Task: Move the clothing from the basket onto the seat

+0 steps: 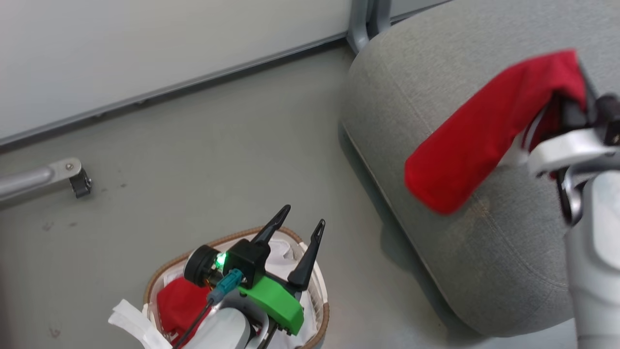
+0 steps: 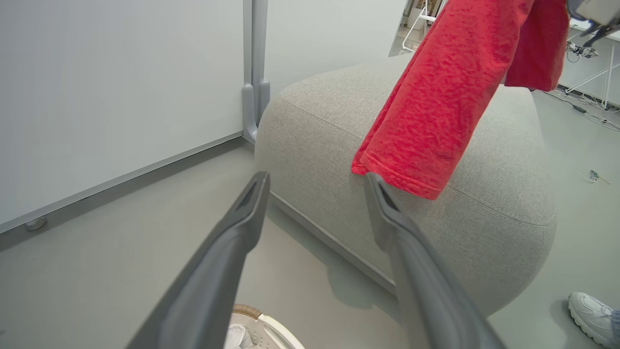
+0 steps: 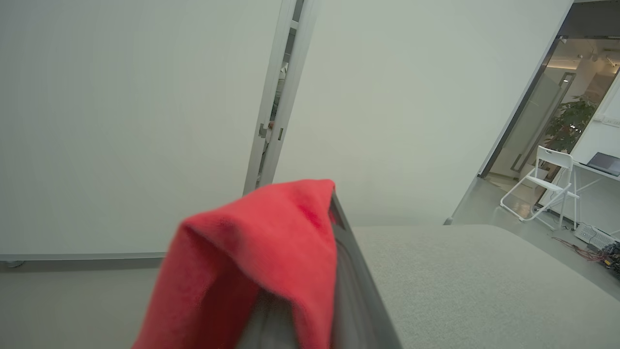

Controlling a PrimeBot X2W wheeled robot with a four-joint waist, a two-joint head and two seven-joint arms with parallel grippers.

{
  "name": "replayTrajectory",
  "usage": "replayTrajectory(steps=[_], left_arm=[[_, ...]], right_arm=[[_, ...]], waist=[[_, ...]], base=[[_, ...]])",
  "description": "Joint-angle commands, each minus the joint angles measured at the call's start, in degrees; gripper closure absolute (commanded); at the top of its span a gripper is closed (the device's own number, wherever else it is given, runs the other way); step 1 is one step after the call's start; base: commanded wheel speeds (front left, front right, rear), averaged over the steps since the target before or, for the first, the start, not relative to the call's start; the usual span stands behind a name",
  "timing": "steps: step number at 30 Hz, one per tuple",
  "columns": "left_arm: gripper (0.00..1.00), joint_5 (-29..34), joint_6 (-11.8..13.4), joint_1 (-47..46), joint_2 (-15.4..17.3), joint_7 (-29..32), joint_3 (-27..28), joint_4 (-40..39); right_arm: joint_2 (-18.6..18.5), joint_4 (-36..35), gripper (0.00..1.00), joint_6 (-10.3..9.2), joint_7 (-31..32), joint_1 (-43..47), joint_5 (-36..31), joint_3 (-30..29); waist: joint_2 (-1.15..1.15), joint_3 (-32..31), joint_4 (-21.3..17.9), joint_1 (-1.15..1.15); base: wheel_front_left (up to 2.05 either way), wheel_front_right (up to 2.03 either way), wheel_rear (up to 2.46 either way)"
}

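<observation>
One red garment (image 1: 479, 135) hangs from my right gripper (image 1: 579, 89), which is shut on it above the grey seat (image 1: 411, 82). The cloth drapes over the fingers, so in the right wrist view only one finger (image 3: 351, 271) shows beside the red garment (image 3: 256, 252). Its lower hem dangles just over the seat (image 2: 489, 218) in the left wrist view, where the garment (image 2: 436, 97) fills the upper right. A second red garment (image 1: 178, 300) lies in the basket (image 1: 155, 281) on the white liner. My left gripper (image 1: 303, 215) stands open and empty over the basket, fingers (image 2: 252, 194) pointing at the seat.
A pale wall panel with a grey metal post (image 1: 361, 24) runs behind the seat. A wheeled metal leg (image 1: 72, 177) sits on the floor at the left. A person's white shoe (image 2: 593, 315) is beside the seat. A white folding chair (image 3: 547, 189) and cables stand farther off.
</observation>
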Motion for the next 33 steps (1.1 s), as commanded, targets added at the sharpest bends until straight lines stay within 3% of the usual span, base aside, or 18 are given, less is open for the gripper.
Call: replayTrajectory(steps=[1,13,21,26,33], left_arm=[[0.0,0.4,-0.2,-1.4,0.8,-0.1,0.1,0.0],[0.0,3.3,0.0,-7.1,2.3,1.3,-0.8,-3.1],[0.0,4.4,0.6,-9.9,2.4,2.9,-1.7,-6.6],[0.0,4.4,0.9,-10.1,3.2,4.0,-1.9,-8.3],[0.0,4.2,1.1,-10.0,4.4,4.4,-1.9,-9.2]], right_arm=[[-1.5,1.1,1.0,-0.08,-0.2,-3.2,-0.6,-0.4],[-11.4,9.7,1.0,-0.08,0.4,-25.4,-4.4,-5.9],[-17.9,15.8,1.0,-0.08,1.0,-32.4,-8.4,-10.2],[-19.2,19.6,1.0,-0.08,0.6,-31.8,-10.7,-13.6],[-17.6,26.0,1.0,-0.08,0.1,-27.6,-14.0,-18.4]], waist=[[0.0,3.7,2.4,0.0],[0.0,14.1,6.0,0.0],[0.0,19.7,9.0,0.0],[0.0,22.8,9.4,0.0],[0.0,25.2,9.2,0.0]], base=[[0.0,0.0,0.0],[0.0,0.0,0.0],[0.0,0.0,0.0],[0.0,0.0,0.0],[0.0,0.0,0.0]])
